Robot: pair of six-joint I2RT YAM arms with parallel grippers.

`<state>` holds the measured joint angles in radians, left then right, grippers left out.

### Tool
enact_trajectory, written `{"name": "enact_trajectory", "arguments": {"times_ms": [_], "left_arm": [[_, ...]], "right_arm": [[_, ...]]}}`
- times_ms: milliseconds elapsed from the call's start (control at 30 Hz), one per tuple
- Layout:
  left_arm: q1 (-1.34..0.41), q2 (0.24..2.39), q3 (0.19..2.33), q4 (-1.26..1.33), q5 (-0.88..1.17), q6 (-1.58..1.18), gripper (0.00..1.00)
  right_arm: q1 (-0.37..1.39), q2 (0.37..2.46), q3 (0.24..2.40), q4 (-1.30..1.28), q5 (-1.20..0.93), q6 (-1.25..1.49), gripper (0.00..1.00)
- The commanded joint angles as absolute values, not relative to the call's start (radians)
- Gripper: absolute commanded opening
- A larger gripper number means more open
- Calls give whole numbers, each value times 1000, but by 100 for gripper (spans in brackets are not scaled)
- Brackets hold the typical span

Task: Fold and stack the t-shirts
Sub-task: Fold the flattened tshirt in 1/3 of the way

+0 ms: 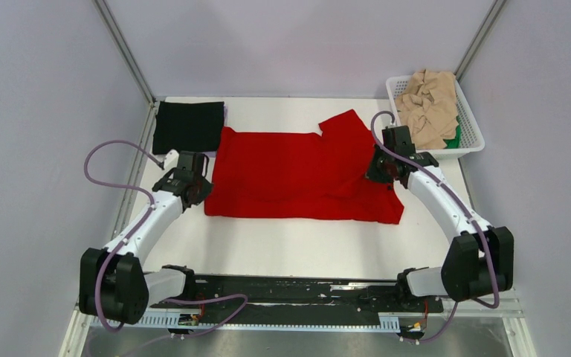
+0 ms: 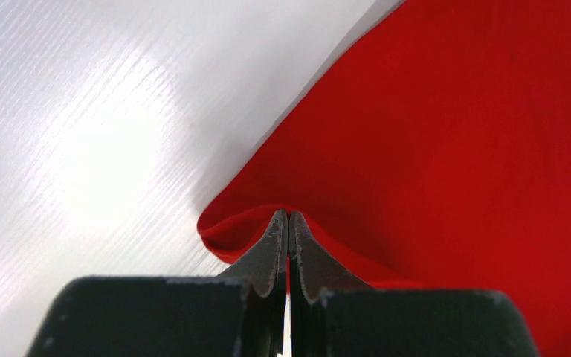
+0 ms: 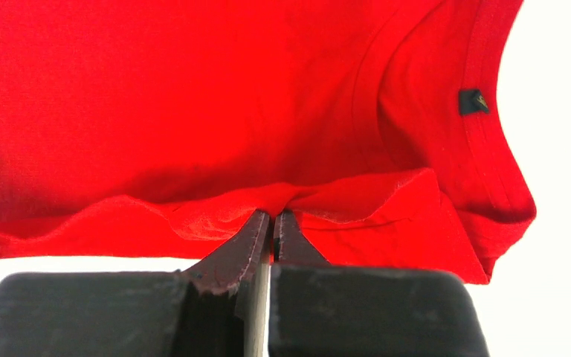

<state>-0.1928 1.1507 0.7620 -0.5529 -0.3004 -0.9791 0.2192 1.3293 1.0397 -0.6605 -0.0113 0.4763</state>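
A bright red t-shirt (image 1: pixel 297 175) lies spread across the middle of the table, one sleeve sticking up at the back right. My left gripper (image 1: pixel 207 186) is shut on its left edge, pinching a raised fold of red cloth (image 2: pixel 253 223) between the fingertips. At the shirt's right side, my right gripper (image 1: pixel 374 172) is shut on red cloth near the collar (image 3: pixel 491 149). A folded black t-shirt (image 1: pixel 188 126) lies at the back left corner. Crumpled beige t-shirts (image 1: pixel 431 104) fill the basket, with a bit of a green one (image 1: pixel 455 136) showing under them.
The white lattice basket (image 1: pixel 476 141) stands at the back right corner of the table. Metal frame posts rise at both back corners. Bare white tabletop (image 1: pixel 297 245) runs between the red shirt and the arm bases.
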Motion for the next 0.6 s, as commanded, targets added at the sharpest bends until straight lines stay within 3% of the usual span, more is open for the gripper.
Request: {"name": "enact_trajectory", "arguments": {"times_ms": [0,200,267,333,400,433,467,500,567], "left_arm": [[-178,1241,819,-453,-363,-977,0],[-165,1382,879,-426,-406,-986,0],[-156,1421,899,-425,-412,-996,0],[-147,1456,923,-423,-404,-998,11],[-141,1477,957,-433,-392,-989,44],[-141,1480,969,-437,-392,-981,81],[-141,1478,993,-450,-396,-978,91],[-141,1474,1004,-469,-403,-977,97],[-142,1450,1028,-486,-398,-982,99]], "right_arm": [[194,1418,1127,-583,-54,425,1],[166,1631,1266,-560,-51,380,3],[152,1739,1333,-561,-49,367,8],[133,1814,1415,-591,-33,384,17],[108,1875,1486,-609,-34,413,24],[94,1886,1515,-609,-56,427,36],[83,1885,1534,-609,-89,436,53],[79,1872,1546,-606,-111,445,60],[79,1820,1522,-590,-135,458,79]]}}
